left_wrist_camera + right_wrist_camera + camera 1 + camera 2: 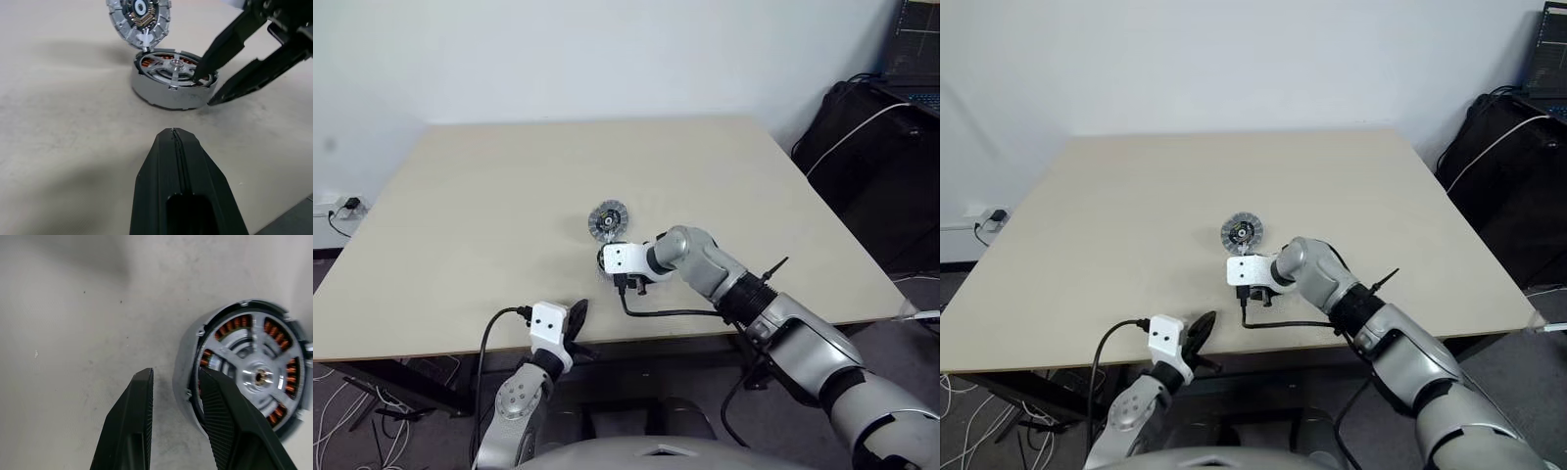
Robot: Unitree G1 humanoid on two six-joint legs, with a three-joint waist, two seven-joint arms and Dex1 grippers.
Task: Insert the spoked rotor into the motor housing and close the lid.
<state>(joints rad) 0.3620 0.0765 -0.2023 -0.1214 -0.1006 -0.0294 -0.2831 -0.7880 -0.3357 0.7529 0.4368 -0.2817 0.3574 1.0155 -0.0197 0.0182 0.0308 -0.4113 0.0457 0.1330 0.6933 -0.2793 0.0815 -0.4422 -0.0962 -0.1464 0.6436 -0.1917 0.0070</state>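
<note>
Silver housing (244,367) sits under the right tool (176,377), whose spread fingers straddle its near wall; the left tool (173,134), pressed together, waits farther back.

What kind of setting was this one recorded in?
Probably an office or lab test room: a bare beige table against a plain white wall, loose cables on the floor, and a laptop at the side.

beige table (489,225), black bag (871,166) — laptop (918,49)
</note>
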